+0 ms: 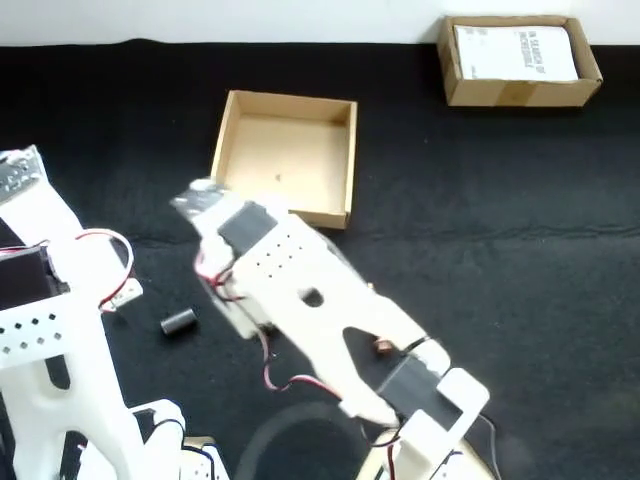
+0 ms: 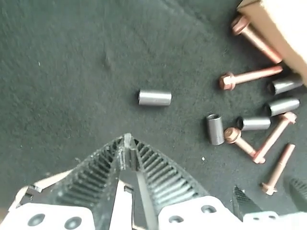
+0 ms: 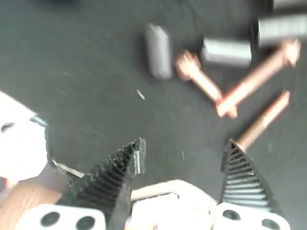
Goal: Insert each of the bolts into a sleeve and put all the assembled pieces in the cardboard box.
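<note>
Locate five copper-coloured flanged bolts (image 2: pixel 252 76) and four grey sleeves (image 2: pixel 254 123) lying flat in one loose cluster (all separate, none assembled). A fifth sleeve (image 2: pixel 155 97) lies on its side, well apart. The open-topped cardboard box (image 1: pixel 285 150) stands upright just beside the cluster.

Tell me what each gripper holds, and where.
Nothing. The left gripper is shut and empty; the right gripper is open, with a bolt lying near one fingertip.
</note>
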{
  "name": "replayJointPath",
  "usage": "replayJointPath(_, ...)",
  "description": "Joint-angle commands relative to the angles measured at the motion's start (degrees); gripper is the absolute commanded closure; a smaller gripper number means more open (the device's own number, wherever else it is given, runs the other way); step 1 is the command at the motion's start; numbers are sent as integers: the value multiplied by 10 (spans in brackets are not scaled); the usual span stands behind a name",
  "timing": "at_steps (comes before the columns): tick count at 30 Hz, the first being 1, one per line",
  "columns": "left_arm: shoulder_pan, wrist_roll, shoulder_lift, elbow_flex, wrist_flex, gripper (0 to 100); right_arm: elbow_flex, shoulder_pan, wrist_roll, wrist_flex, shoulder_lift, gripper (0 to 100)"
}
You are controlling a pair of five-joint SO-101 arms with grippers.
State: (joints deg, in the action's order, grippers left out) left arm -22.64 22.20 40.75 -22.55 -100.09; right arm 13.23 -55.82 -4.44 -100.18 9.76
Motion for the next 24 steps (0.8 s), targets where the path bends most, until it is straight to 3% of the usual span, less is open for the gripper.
replayJointPath(1, -7, 5, -2, -35, 0, 989, 83, -32, 66, 15, 9, 750)
replayJointPath(15, -10, 2, -3, -91, 39, 989, -8, -6, 69, 119, 122, 756)
replayJointPath(20, -10, 0, -3, -91, 59, 989, -7, 7, 69, 160, 127, 890)
replayJointPath(24, -10, -40, -5, -93, 70, 989, -8, 10, 69, 165, 128, 907)
